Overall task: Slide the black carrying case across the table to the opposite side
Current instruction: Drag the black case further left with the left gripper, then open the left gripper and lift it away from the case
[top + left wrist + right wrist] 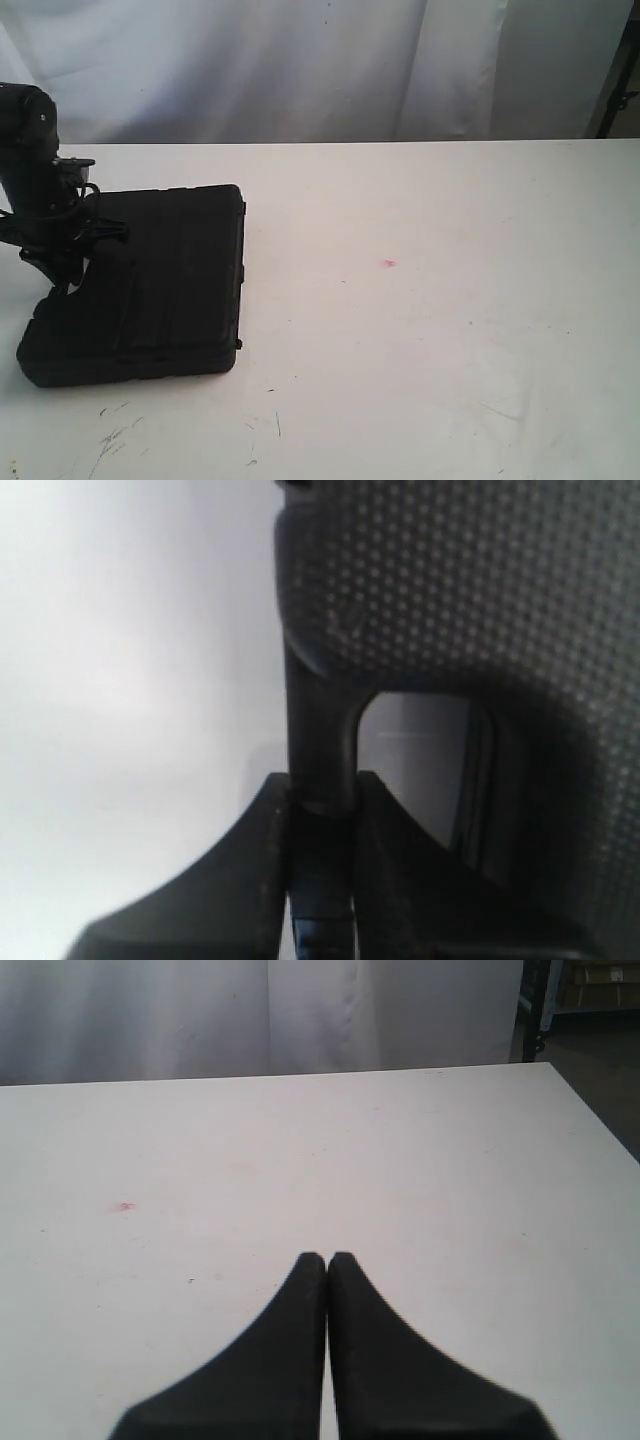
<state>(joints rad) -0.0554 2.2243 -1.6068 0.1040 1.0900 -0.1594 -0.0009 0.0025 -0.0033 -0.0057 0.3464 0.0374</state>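
The black carrying case (150,285) lies flat at the left of the white table (430,330). Its dotted lid (470,590) fills much of the left wrist view. My left gripper (62,270) is at the case's left side, and in its wrist view the left gripper (322,790) is shut on the case's handle bar (318,720), which runs between the two fingers. The right gripper (327,1260) is shut with nothing in it, held above bare tabletop (420,1180). It does not show in the exterior view.
A small red spot (389,264) marks the table's middle, the red spot (124,1206) showing in the right wrist view too. Dark scratches (115,435) lie near the front edge. A white curtain (300,60) hangs behind the table.
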